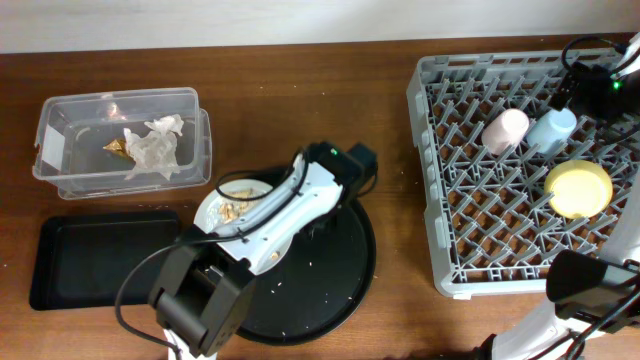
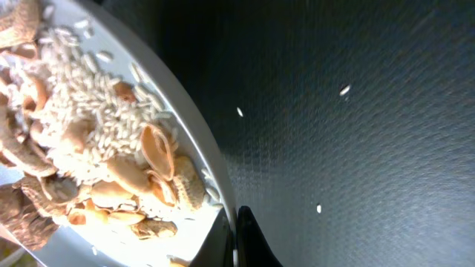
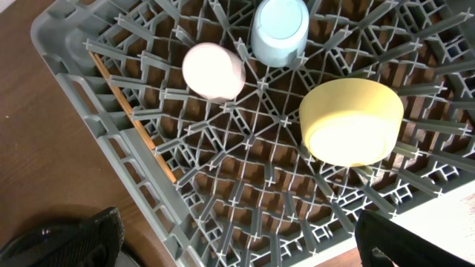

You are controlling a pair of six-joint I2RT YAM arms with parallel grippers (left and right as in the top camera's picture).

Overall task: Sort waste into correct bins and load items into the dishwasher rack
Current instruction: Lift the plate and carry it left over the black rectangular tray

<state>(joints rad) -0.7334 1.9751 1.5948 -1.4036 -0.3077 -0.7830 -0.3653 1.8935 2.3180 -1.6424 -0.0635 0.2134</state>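
Clearly, the rim of the grey-white plate is pinched between the left fingers, which are clenched on it at the bottom of the left wrist view. Just ahead of those fingers and to one side, rice grains and beige-brown food scraps are heaped on the plate. On the other side the round black tray is seen, dotted with a few stray grains. From overhead, the left fingers are hidden beneath the arm, and the plate is found partly over the edge of the round tray. Well away from them, across the bench, the clear tub is seen with crumpled tissue and a gold-brown wrapper inside, and the shallow black tray lies near it. The right fingers are spread wide and nothing is held; they are poised above the edge of the dishwasher rack. Ahead of them, the pink cup, blue cup and yellow bowl are set among the pegs, the two cups just beside each other.
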